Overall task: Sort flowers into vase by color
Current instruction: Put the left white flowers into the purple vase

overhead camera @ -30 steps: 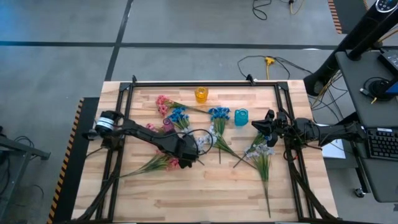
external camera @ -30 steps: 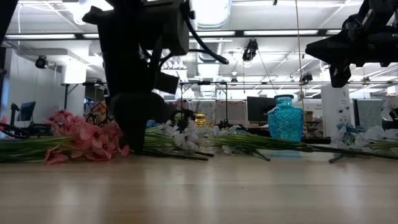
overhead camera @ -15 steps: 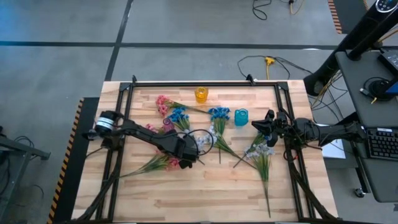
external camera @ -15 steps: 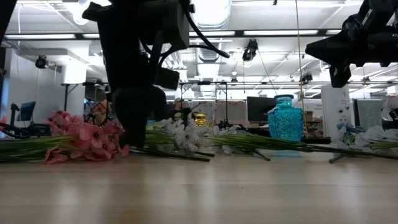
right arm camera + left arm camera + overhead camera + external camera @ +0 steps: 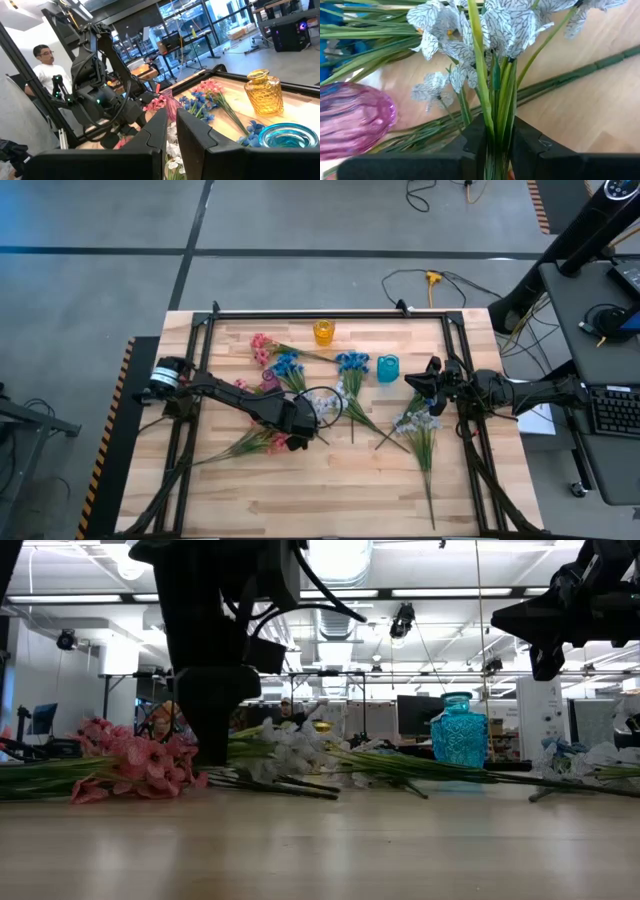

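My left gripper (image 5: 300, 423) stands mid-table, pointing steeply down, shut on a white flower sprig (image 5: 485, 30). Its blossoms (image 5: 285, 748) show beside the gripper (image 5: 213, 740) in the low view. Pink flowers (image 5: 272, 442) lie on the wood just left of it. More pink (image 5: 262, 348) and blue flowers (image 5: 288, 366) lie behind, and another blue bunch (image 5: 352, 362) lies by the blue vase (image 5: 387, 367). The pink vase (image 5: 270, 380) and the yellow vase (image 5: 323, 331) stand upright. My right gripper (image 5: 425, 375) waits shut at the table's right, held level above pale flowers (image 5: 420, 422). My left gripper pinches the white sprig's green stems and leaves (image 5: 496, 132) between its two fingers (image 5: 475, 145), a short way below the blossoms. It comes from above, slanting steeply down. The blossoms stand a little above the tabletop; the gripper hides the rest of the stem.
A black frame (image 5: 330, 313) runs along the table's far edge and down both sides. Loose stems (image 5: 420, 772) cross the middle of the table. A long stem (image 5: 428, 480) reaches toward the near right. Bare wood (image 5: 330, 490) lies along the near edge. A person (image 5: 42, 62) stands beyond the table.
My left gripper has shut on the white sprig's stems and has taken hold. The white blossoms beside it have come up a little from the table, while the pink flowers have stayed where they lay.
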`<state>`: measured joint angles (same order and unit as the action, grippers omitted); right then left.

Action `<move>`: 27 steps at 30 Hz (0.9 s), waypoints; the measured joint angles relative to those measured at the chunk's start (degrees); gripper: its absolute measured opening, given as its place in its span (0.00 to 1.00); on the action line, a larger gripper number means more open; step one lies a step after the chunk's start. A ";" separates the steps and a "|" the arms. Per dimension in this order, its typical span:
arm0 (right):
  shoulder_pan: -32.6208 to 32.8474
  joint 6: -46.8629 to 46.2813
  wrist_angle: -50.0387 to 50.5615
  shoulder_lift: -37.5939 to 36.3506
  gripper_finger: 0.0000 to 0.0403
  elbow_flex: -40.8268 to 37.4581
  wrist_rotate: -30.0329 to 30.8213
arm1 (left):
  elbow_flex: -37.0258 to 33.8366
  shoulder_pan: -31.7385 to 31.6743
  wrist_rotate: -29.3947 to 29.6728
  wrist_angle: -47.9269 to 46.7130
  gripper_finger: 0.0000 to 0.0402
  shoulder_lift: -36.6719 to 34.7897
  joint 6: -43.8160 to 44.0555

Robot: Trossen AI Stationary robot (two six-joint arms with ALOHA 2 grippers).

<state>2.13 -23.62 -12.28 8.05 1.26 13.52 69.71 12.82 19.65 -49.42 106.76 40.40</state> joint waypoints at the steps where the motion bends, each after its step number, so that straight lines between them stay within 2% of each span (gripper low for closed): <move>1: -0.01 0.00 0.00 0.00 0.08 0.00 0.00 | 0.00 0.00 -0.06 -0.14 0.11 -0.45 0.00; 16: -0.02 0.14 0.01 0.00 0.08 0.02 -0.02 | 0.02 0.00 0.72 0.33 0.09 -10.05 -3.49; 22: -0.02 0.17 0.01 0.00 0.08 0.02 -0.02 | 0.02 0.00 -1.15 0.48 0.09 -12.57 -7.32; 27: 0.00 0.34 0.01 0.00 0.08 0.02 0.00 | 0.92 0.29 -1.06 4.05 0.09 -15.57 -9.92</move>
<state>2.13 -23.28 -12.27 8.05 1.28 13.52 70.63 13.10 18.59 -45.38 91.19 30.48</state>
